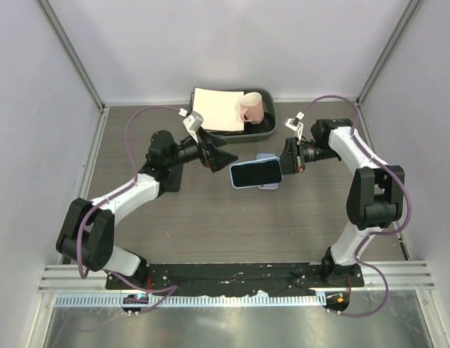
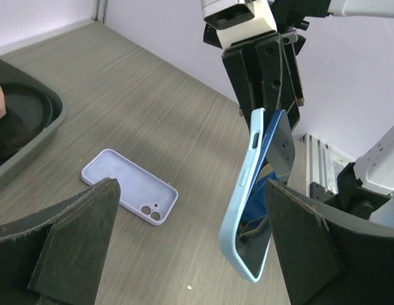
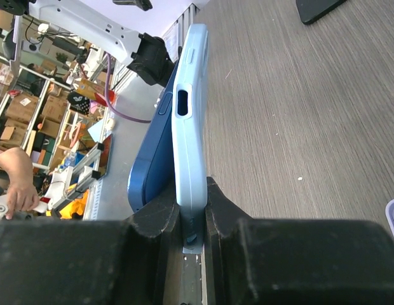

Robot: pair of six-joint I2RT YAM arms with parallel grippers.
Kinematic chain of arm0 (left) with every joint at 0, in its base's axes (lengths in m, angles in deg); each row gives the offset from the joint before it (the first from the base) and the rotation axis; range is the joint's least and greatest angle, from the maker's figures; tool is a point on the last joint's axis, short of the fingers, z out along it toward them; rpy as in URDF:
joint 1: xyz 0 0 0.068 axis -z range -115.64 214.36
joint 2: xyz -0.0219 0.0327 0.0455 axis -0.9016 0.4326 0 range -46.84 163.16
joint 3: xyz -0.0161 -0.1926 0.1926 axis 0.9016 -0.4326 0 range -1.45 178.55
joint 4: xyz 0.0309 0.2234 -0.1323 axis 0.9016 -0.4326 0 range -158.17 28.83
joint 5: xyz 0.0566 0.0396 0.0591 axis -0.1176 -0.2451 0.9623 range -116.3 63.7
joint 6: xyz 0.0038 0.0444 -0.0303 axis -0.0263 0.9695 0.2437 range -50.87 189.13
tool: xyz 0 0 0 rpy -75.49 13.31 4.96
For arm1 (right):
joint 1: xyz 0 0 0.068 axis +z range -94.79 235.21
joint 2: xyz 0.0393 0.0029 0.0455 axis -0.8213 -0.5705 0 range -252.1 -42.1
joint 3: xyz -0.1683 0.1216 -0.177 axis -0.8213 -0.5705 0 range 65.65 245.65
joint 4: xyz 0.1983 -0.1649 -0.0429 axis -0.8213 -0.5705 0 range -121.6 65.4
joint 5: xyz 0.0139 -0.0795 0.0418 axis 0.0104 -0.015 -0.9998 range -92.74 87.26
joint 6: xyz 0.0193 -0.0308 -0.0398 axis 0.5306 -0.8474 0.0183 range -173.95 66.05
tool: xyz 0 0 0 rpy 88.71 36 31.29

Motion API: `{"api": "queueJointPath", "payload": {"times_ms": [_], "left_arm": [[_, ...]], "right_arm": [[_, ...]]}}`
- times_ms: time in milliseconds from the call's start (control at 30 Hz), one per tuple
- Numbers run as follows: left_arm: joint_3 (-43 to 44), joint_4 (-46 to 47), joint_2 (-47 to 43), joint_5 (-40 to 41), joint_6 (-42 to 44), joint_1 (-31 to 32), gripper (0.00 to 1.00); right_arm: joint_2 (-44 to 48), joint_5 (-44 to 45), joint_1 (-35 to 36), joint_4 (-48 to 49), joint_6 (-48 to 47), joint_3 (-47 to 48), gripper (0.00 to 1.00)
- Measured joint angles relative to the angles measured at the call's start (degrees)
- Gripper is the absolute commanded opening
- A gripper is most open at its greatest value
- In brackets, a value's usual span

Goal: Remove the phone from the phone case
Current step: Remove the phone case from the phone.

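Observation:
My right gripper [image 3: 192,190] is shut on the end of a light-blue phone case [image 3: 189,127] and holds it on edge above the table. The dark-blue phone [image 3: 149,171] has peeled partly out of the case on one side. From above, the phone's dark screen [image 1: 255,173] faces up at the table's middle, with the right gripper [image 1: 287,156] on its right. In the left wrist view the case [image 2: 244,210] hangs just inside the right finger [image 2: 311,248] of my left gripper [image 2: 190,190], which is open and holds nothing. That left gripper [image 1: 214,156] is just left of the phone.
A lavender phone case [image 2: 129,194], empty, lies hollow side up on the table below the held phone, and its edge [image 1: 267,156] shows from above. A dark tray [image 1: 263,131] at the back holds a pink cup [image 1: 251,108] and beige paper [image 1: 218,109].

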Motion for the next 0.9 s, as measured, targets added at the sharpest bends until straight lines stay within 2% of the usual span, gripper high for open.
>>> {"api": "queueJointPath", "payload": {"times_ms": [400, 467, 667, 900], "left_arm": [[9.6, -27.3, -6.7, -6.9, 20.3, 0.1, 1.00], [13.2, -33.5, -6.9, -7.6, 25.8, 0.7, 1.00], [26.1, -50.2, -4.3, -1.7, 42.2, 6.1, 1.00], [34.7, -60.4, 2.2, 9.0, 54.0, 14.2, 1.00]], "right_arm": [[9.3, 0.0, 0.0, -0.1, -0.7, -3.3, 0.01], [10.6, 0.0, 0.0, -0.1, -0.7, -3.9, 0.01], [10.6, 0.0, -0.9, -0.4, -1.0, -7.0, 0.01], [5.8, 0.0, -4.5, -0.1, -4.1, -7.1, 0.01]]}}
